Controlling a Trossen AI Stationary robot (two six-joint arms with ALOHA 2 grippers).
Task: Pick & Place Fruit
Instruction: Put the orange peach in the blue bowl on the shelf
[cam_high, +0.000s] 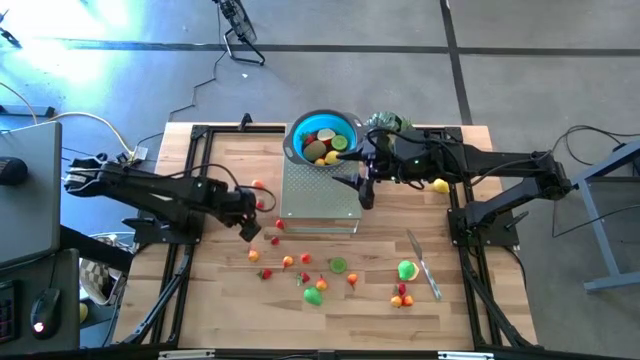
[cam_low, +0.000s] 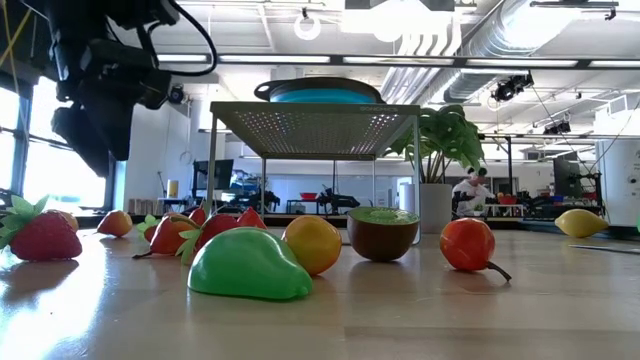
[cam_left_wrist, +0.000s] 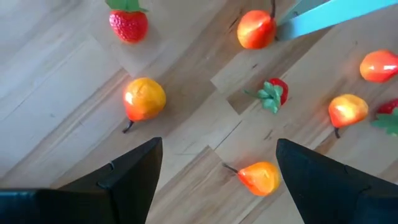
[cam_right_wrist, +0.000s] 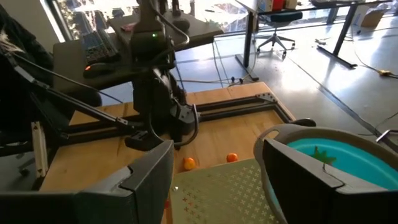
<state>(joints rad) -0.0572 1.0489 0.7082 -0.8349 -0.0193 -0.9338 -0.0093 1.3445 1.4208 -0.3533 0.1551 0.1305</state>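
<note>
The left gripper (cam_left_wrist: 214, 171) has its jaws spread wide. They hold nothing and touch nothing. It hangs over the worktop (cam_high: 220, 290), just above a small orange fruit (cam_left_wrist: 260, 177) that lies between the two dark fingers (cam_left_wrist: 134, 171). More little fruit lies close by: a strawberry (cam_left_wrist: 129, 23), a round orange one (cam_left_wrist: 144, 98) and a small red one with a green top (cam_left_wrist: 273, 93).

The right gripper (cam_right_wrist: 217, 180) also has its jaws spread, and they are empty. It hangs over the metal rack (cam_high: 318, 190), right beside the blue bowl (cam_high: 322, 135). The bowl sits on the far part of the rack and already has some fruit in it.

Most of the fruit is spread on the wood near the front of the worktop. From the low view you can see a green pear (cam_low: 250, 266), an orange one (cam_low: 313, 243), a cut kiwi (cam_low: 383, 232) and a red one with a stem (cam_low: 468, 243). A yellow lemon (cam_low: 581, 222) lies far off to the side.

The bowl is partly hidden in the low view; its rim and blue side show above the rack. In the right wrist view the bowl is cut off at the edge. The fruit in the bowl can be told apart in the high view.

A silver knife (cam_high: 424, 263) lies on the wood. A leafy plant (cam_low: 447, 135) stands at the back. The room behind has desks, chairs and a person (cam_low: 470, 190) far away.
</note>
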